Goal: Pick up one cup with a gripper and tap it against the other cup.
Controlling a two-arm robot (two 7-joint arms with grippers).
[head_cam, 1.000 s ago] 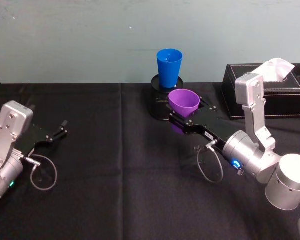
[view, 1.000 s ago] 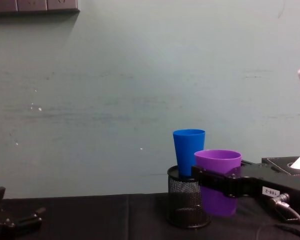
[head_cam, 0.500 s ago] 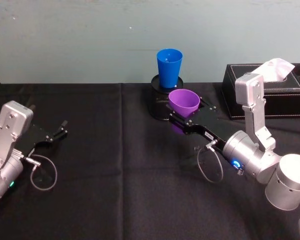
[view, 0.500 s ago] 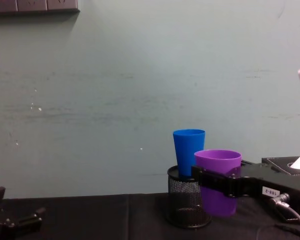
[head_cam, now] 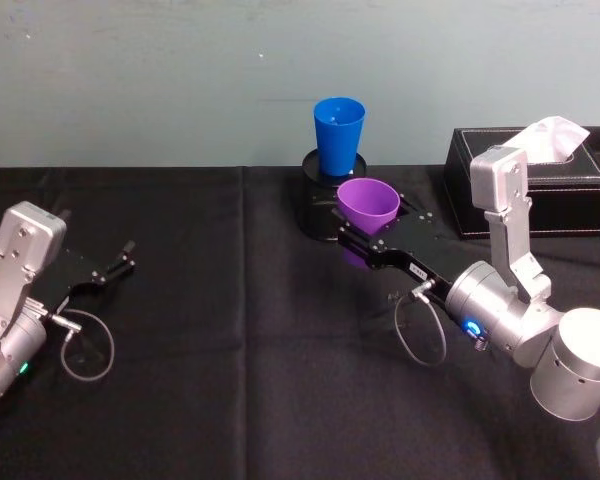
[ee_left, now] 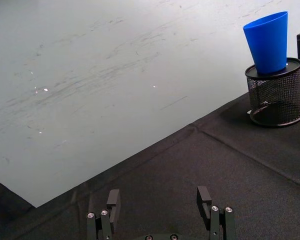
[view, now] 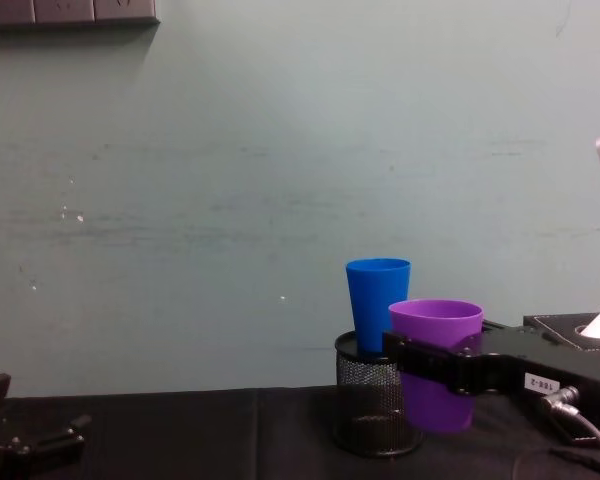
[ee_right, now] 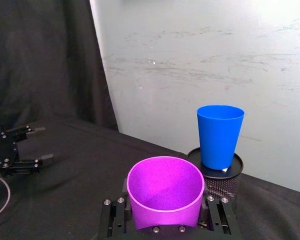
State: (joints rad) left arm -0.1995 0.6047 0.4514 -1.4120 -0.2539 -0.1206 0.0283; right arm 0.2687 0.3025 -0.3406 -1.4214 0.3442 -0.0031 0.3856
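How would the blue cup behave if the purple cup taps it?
The blue cup looks like thin plastic, so probably light. It stands tall on the upturned mesh holder, so it may wobble.

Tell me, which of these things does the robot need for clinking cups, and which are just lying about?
In the job: purple cup, clamped in the right gripper; blue cup.
Just there: mesh pen holder that the blue cup stands on; tissue box; left gripper, open, parked on the robot's left.
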